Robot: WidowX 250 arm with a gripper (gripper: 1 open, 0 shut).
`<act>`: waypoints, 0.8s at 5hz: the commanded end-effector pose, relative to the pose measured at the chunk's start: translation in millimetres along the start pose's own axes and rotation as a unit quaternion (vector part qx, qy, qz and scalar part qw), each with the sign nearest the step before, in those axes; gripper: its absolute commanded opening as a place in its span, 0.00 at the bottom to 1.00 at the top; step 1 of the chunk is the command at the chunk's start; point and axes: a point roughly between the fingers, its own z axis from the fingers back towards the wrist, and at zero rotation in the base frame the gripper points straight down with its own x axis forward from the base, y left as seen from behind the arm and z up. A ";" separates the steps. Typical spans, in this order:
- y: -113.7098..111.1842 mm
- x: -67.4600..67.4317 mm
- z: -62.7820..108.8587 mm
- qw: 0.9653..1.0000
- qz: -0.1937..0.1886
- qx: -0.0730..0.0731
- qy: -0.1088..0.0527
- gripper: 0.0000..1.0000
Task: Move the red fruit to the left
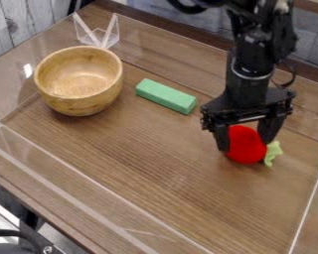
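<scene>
The two dark fingers point(217, 130) have closed in, one to either side of the red fruit point(245, 146); they pinch it rather than just bracket it, and I can see it squeezed out of shape, so I'd call the gripper point(246, 130) closing on it for now; it points straight down from the black arm above. The fruit sits right between and level with the fingertips, partly hidden behind one finger; so the thing to be moved lies directly under the hand, not off to any side. Its pale green leafy stem point(273, 152) sticks out to the picture's right and slightly toward the near edge, giving the fruit its long axis roughly across the table; the fingers straddle the round red body, clear of the stem. Further out, the fruit rests on the wooden table point(135, 179) toward the right side; the flat green block point(165, 95) lies well apart to the left, and the wooden bowl point(79, 79) beyond that; the leftward path looks open along the near side.
</scene>
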 end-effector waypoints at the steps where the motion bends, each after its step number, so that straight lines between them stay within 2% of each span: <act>1: -7.7 1.2 3.3 1.000 0.018 -0.014 -0.019 1.00; 3: -15.0 14.4 4.6 0.998 0.044 -0.020 -0.037 1.00; 4: -26.8 10.3 16.0 0.998 0.030 -0.021 -0.041 1.00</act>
